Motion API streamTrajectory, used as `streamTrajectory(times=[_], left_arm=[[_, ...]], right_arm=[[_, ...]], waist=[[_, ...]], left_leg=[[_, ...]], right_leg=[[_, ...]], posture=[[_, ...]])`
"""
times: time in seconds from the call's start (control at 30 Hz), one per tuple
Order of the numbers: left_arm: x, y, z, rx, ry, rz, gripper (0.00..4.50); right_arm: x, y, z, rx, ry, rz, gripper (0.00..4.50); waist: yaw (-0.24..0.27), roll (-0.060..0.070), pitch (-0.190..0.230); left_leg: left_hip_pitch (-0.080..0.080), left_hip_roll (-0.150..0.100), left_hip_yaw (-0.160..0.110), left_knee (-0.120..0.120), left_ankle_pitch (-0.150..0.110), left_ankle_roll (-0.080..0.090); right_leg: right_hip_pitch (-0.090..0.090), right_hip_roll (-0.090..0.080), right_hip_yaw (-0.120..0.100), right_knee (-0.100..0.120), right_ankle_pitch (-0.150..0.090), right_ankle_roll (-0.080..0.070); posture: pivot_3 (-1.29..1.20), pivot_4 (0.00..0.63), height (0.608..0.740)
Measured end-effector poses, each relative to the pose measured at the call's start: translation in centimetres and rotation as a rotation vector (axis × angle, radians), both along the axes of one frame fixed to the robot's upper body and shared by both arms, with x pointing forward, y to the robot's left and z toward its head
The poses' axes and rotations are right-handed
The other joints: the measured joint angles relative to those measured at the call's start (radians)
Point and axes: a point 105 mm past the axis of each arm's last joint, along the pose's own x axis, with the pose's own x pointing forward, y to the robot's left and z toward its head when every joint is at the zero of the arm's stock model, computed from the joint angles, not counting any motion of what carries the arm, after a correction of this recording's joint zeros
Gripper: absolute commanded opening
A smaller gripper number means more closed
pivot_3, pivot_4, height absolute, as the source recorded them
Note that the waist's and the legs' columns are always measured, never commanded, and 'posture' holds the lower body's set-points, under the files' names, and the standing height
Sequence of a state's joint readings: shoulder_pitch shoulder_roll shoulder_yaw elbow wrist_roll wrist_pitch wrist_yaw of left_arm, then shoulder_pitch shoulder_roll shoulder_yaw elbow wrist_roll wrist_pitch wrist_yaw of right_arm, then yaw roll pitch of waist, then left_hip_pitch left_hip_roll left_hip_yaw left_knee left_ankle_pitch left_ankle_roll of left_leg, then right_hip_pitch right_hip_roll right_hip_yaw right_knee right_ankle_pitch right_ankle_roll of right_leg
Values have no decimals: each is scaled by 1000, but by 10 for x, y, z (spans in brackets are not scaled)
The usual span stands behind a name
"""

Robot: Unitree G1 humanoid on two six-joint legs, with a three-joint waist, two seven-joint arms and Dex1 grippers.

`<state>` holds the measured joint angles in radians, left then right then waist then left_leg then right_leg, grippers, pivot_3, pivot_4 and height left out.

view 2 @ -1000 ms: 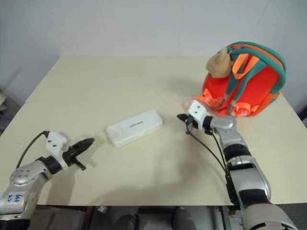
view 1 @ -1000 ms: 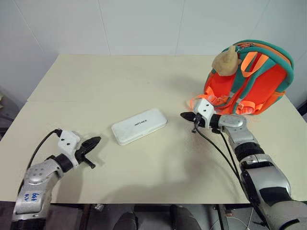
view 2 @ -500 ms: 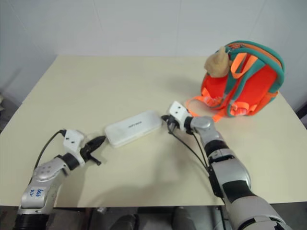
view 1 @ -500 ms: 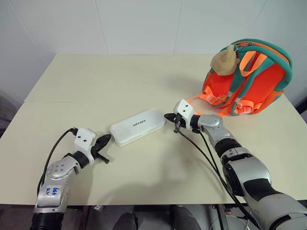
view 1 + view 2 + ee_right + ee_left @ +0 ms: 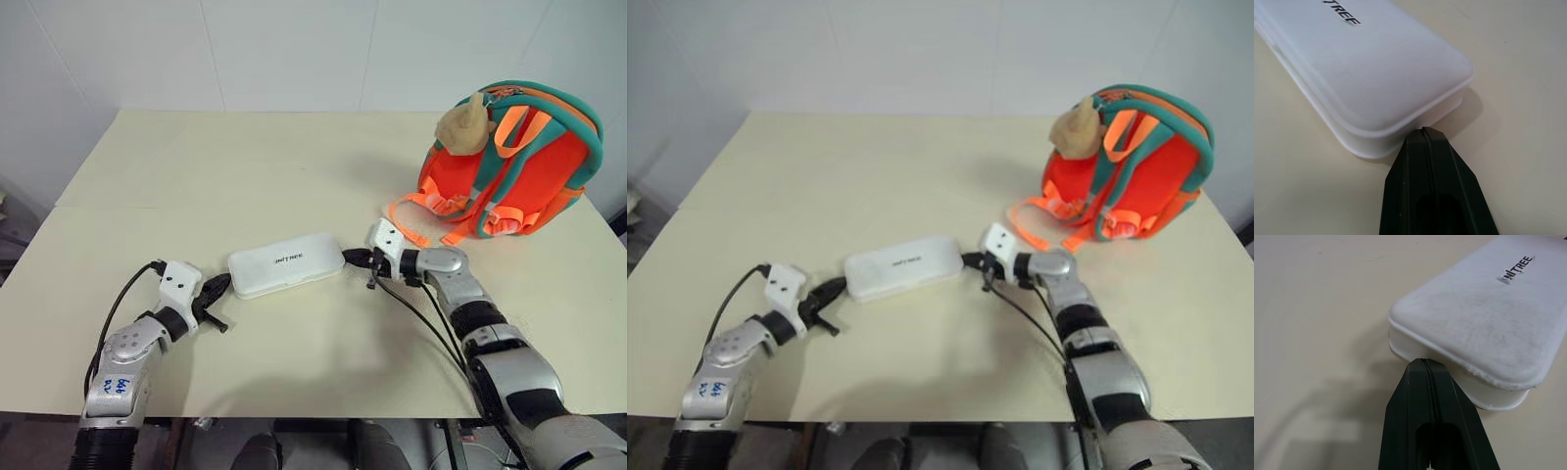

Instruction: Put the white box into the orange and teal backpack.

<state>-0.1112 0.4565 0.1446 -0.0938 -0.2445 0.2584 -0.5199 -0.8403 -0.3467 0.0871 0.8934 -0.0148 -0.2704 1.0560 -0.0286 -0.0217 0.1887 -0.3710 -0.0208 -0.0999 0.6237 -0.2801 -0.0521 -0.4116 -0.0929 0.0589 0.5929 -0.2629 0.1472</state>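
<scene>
The white box point(image 5: 286, 265) lay flat on the table, its long axis running between both closed, empty claws: left claw point(image 5: 219, 287) and right claw point(image 5: 355, 258) each tipped against one short end (equally near); backpack point(image 5: 509, 162) beyond the right claw.

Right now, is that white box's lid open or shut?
Shut: the white box lies flat on the table, its lid seated evenly all around the rim.

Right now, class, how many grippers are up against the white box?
2. The left gripper is shut at the box's left end; the right gripper is shut at its right end. The box lies flat on the table.
</scene>
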Motion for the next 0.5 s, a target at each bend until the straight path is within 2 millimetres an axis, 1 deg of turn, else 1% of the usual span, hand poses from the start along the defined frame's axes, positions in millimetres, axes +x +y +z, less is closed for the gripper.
streamTrajectory(times=[0.13, 0.2, 0.33, 0.47, 0.5], left_arm=[[-3, -13, -4, -6, 18, -80, 0], [-5, -22, -6, -10, 27, -131, 0], [-11, -35, -8, -7, 41, -205, 0], [-19, -48, -12, -5, 60, -258, 0], [-22, -51, -13, -11, 66, -269, 0]], right_arm=[[-19, -19, -2, -16, 21, -9, 120], [-34, -31, -3, -27, 39, -22, 120], [-64, -48, -9, -35, 91, -62, 120], [-88, -63, -16, -27, 133, -125, 120], [-91, -66, -17, -29, 137, -138, 120]], waist=[[2, 0, 0], [4, 0, 0], [4, 0, 0], [4, 0, 0], [3, 0, 0]], left_leg=[[0, 0, 0, 0, 0, 0], [0, 0, 0, 1, 0, 0], [0, 0, 0, 2, -1, 1], [1, 0, 0, 5, -1, 1], [2, 0, 0, 5, -1, 1]], right_leg=[[0, 0, 0, 0, 0, 0], [0, 0, -1, -1, 0, 0], [1, 0, 0, -3, 0, 0], [3, 0, 0, -3, 0, 0], [4, 0, 0, -3, 0, 0]], posture=[[0, 150, 740], [0, 150, 740], [0, 150, 740], [0, 150, 740], [0, 150, 740]])
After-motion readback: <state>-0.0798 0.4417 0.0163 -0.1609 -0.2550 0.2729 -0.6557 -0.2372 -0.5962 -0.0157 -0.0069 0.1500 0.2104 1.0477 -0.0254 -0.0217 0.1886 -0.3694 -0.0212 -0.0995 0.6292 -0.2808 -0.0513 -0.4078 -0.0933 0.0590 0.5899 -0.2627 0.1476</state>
